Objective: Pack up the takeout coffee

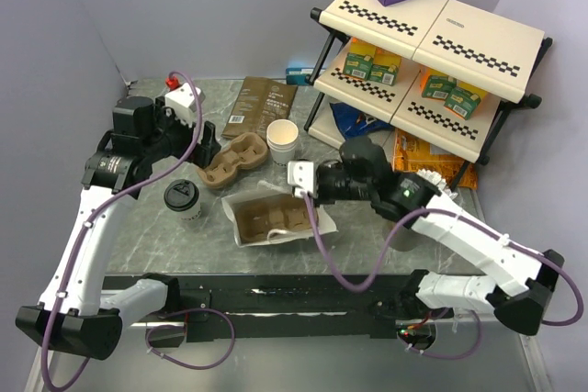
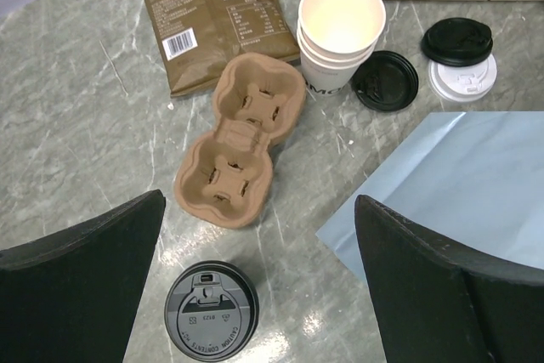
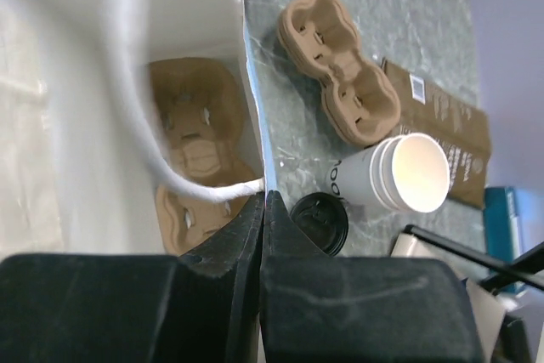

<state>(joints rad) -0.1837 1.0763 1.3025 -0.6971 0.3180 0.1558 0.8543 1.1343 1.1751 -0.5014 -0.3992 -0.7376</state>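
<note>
The takeout coffee (image 1: 182, 201) is a white paper cup with a black lid (image 2: 210, 310). It stands upright on the marble table, left of the white paper bag (image 1: 276, 216). My left gripper (image 2: 259, 201) hangs open above the table, with the cup lower than its fingers and untouched. In the top view this gripper (image 1: 204, 142) is beside a brown pulp carrier (image 1: 237, 159). My right gripper (image 3: 264, 197) is shut on the bag's rim (image 3: 252, 65). Another carrier (image 3: 191, 125) lies inside the bag.
A stack of lidless white cups (image 2: 340, 27) stands behind the carrier (image 2: 240, 139). Loose black lids (image 2: 384, 80) and a white lid (image 2: 461, 80) lie to its right. A brown coffee pouch (image 1: 261, 106) lies at the back. A checkered rack (image 1: 432, 43) fills the right rear.
</note>
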